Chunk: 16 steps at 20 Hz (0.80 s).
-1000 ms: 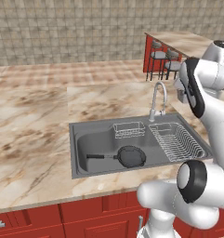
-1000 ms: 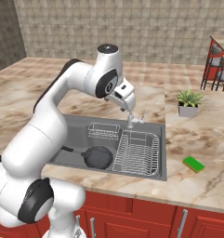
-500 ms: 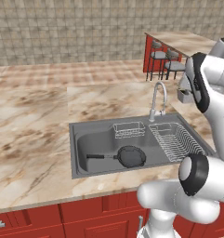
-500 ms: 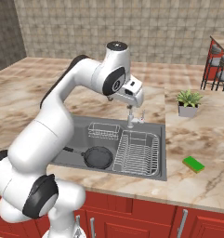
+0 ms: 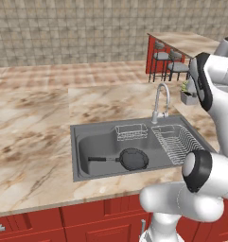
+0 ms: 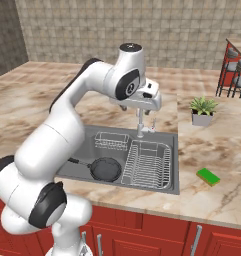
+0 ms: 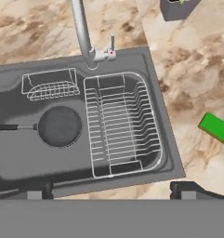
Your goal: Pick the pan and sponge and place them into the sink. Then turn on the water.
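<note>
A: Has the arm swung?
B: Yes, right past the faucet [image 6: 140, 120]. The gripper [image 7: 112, 190] is released, probably empty. The pan [image 6: 105, 169] lies in the sink [image 6: 151, 186].
A: And the sponge [image 6: 208, 176]?
B: On the counter [image 6: 212, 150] near its front edge, next.

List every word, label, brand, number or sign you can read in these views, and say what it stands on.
None: no readable text on the sink, the pan, the sponge, the faucet, the plant pot or the counter.
</note>
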Available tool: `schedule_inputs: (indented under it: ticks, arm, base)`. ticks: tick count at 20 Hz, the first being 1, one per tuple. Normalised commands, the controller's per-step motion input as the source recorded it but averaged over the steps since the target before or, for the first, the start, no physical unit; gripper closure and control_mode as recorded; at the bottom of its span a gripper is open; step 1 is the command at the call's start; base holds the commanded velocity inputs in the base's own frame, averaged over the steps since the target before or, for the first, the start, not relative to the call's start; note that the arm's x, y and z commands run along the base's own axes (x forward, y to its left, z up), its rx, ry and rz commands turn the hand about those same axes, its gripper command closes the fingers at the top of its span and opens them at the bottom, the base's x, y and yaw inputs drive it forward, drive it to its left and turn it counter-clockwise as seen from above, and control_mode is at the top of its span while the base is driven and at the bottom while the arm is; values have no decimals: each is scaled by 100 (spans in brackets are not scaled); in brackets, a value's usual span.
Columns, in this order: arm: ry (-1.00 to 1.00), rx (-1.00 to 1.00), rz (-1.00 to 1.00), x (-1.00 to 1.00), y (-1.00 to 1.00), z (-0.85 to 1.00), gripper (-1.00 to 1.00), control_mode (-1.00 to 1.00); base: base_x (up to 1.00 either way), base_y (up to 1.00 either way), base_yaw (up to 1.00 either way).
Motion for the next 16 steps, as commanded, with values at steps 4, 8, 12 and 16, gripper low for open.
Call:
schedule_inputs:
  ticks: [4,8,12,16]
  arm:
    - [0,-14,12,0,-19,-10,-100,-100]
    - [3,-12,13,4,-20,-16,-100,-100]
    - [10,-9,13,13,-22,-19,-100,-100]
    - [8,-6,17,8,-16,-17,-100,-100]
  base:
    - [0,0,0]
    - [0,0,0]
    - [0,0,0]
    - [0,0,0]
